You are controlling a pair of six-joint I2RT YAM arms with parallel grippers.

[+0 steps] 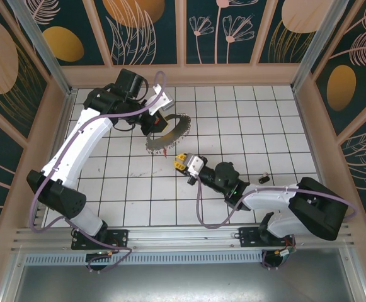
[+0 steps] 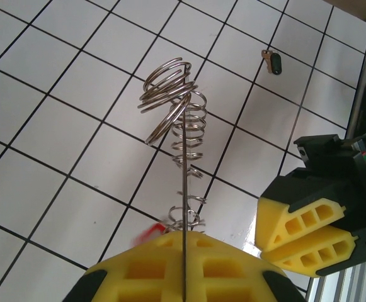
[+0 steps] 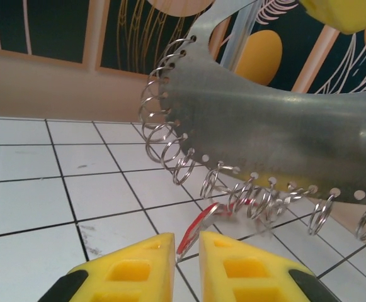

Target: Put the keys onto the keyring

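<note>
1. Top external: The left gripper [image 1: 155, 123] sits at about 11 o'clock from the middle of the white tiled table [image 1: 264, 126]. Its claw is pressed together on the edge of the keyring [image 1: 170, 132], a silvery disc fringed with small split rings that tilts toward 4 o'clock. A red key [image 1: 164, 151] hangs at the disc's 6 o'clock rim. The right gripper [image 1: 180, 161] is just beside the key at 4 o'clock, with its yellow fingers pointing at it. A small dark object [image 1: 264, 178] lies well apart at 3 o'clock.

2. Left wrist: The left gripper [image 2: 184, 234] is at 6 o'clock, its yellow pads clamped on the keyring [image 2: 184, 126]. The keyring is seen edge-on as a thin vertical line, with coiled split rings stacked toward 12 o'clock. A blurred red key [image 2: 146, 233] shows just left of the pads. The right gripper [image 2: 290, 234] is at 4 o'clock. The small dark object [image 2: 273, 61] lies on the tiles at 1 o'clock.

3. Right wrist: The right gripper [image 3: 186, 242] is at 6 o'clock, its fingers nearly together with a slim gap between them. The red key [image 3: 201, 220] slants from that gap up toward 2 o'clock, into the split rings on the keyring [image 3: 264, 132] above. Whether the fingers are pinching the key I cannot tell. One of the left gripper's yellow pads [image 3: 343, 12] shows at 1 o'clock.
</note>
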